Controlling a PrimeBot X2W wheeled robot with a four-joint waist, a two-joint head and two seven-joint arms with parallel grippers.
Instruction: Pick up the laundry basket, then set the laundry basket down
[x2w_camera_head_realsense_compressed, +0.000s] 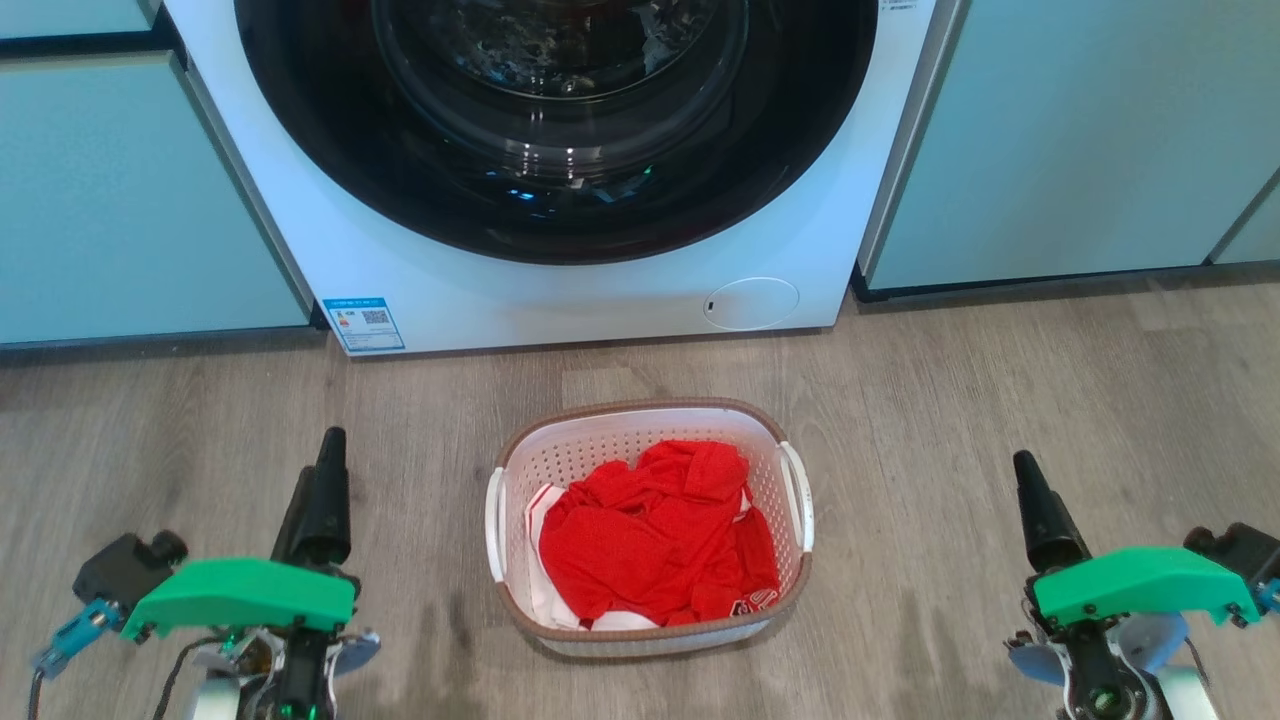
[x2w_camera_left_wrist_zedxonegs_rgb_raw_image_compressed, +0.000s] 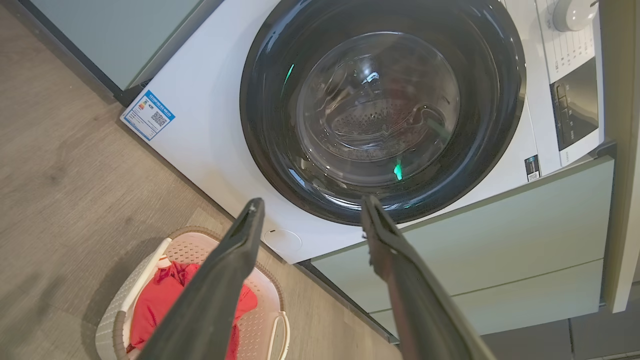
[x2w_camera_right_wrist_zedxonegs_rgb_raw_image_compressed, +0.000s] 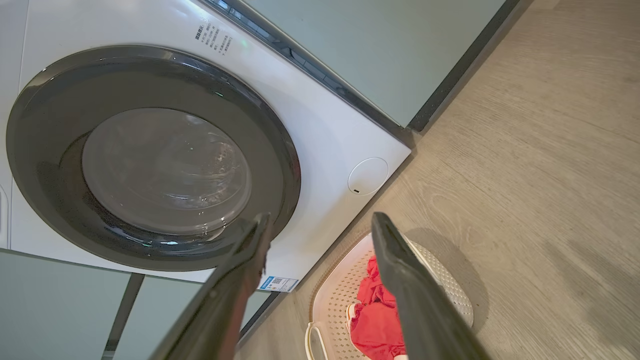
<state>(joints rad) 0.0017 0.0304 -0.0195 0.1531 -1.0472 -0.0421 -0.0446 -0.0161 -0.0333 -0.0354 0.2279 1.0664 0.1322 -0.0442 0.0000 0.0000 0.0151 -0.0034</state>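
Basket: the small white perforated plastic laundry basket (x2w_camera_head_realsense_compressed: 640, 407) with a brown woven-look rim stands on the grey wood-look floor (x2w_camera_head_realsense_compressed: 1000, 420). It is midway between my two arms, a little near of the white front-loading washing machine (x2w_camera_head_realsense_compressed: 600, 300).
Load: a crumpled red garment (x2w_camera_head_realsense_compressed: 660, 540) lies inside, heaped towards the near end.
Handles: a slim white left handle (x2w_camera_head_realsense_compressed: 494, 525) and right handle (x2w_camera_head_realsense_compressed: 800, 495), neither touched.
Risk, tilt: if one claw catches its handle before the other, I expect the basket to tip and the garment to slide out.
Risk, slip: the handles look thin and smooth, so a finger closing beside one rather than around it would likely lose hold.
Risk, bump: a forward swing could knock the far rim against the machine.
Left claw (x2w_camera_left_wrist_zedxonegs_rgb_raw_image_compressed: 312, 205): fingers spread wide, holding and touching nothing, well left of the basket.
Right claw (x2w_camera_right_wrist_zedxonegs_rgb_raw_image_compressed: 320, 217): fingers spread wide, empty, well right of the basket.
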